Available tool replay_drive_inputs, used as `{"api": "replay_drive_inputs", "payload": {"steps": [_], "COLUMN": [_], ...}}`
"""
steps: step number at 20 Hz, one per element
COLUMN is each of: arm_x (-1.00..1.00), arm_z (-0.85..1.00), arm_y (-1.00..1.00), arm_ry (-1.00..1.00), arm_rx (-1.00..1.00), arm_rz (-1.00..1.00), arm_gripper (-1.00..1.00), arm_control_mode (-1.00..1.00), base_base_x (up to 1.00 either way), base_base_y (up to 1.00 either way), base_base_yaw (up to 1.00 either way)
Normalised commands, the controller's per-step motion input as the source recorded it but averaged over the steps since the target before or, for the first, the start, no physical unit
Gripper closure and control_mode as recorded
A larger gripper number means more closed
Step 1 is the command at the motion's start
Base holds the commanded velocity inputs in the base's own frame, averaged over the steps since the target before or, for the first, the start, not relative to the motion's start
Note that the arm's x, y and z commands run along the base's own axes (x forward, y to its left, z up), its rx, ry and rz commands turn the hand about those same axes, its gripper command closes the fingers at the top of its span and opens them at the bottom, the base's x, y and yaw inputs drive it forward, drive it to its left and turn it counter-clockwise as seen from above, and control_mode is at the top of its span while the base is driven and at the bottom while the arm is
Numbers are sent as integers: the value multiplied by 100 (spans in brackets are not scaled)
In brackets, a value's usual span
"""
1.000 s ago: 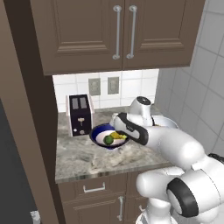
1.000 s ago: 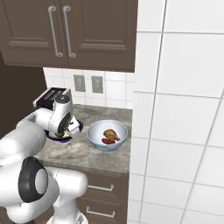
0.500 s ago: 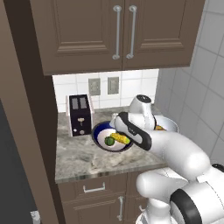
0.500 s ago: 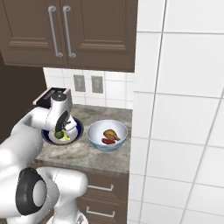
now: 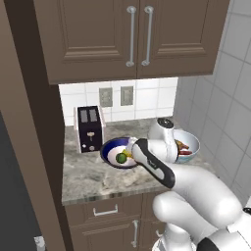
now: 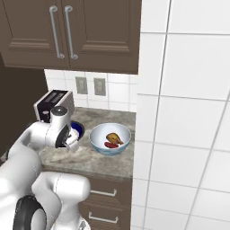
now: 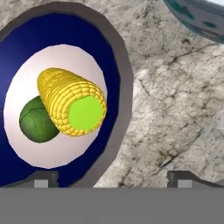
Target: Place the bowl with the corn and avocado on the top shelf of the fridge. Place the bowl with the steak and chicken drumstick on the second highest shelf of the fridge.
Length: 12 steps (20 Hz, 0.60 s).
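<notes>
- A toaster (image 5: 89,128) stands beyond the dark blue bowl (image 7: 114,78); the pale bowl (image 6: 110,139) sits off to the fingers' right.
- Fingers (image 7: 41,179) spread wide, released, straddling the blue bowl's near rim; corn (image 7: 72,102) and avocado (image 7: 36,121) lie just ahead.

The arm (image 5: 196,191) is built of glossy white, rounded shells, fat and smooth like bent tubes. Dark grey to black bands sit at the joints; one long dark strip runs along the forearm (image 5: 152,164). The wrist (image 6: 60,121) is a white cylinder capped by a grey disc with a dark ring. A black round joint (image 6: 27,213) shows low on the body. The claw (image 7: 112,178) has two small dark tips with pale grey square pads.
</notes>
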Motion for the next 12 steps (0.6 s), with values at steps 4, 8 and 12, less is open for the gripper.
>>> {"api": "replay_drive_inputs", "payload": {"steps": [4,8,12], "arm_x": [1,7,47], "arm_z": [-38,-49,-25], "arm_y": [3,0,0], "arm_ry": [0,1,0], "arm_rx": [0,0,0], "arm_rz": [0,0,-2], "arm_gripper": [-100,-100,100], "arm_control_mode": [-100,-100,-100], "base_base_x": [0,0,0], "base_base_y": [0,0,0], "base_base_yaw": [0,0,0]}}
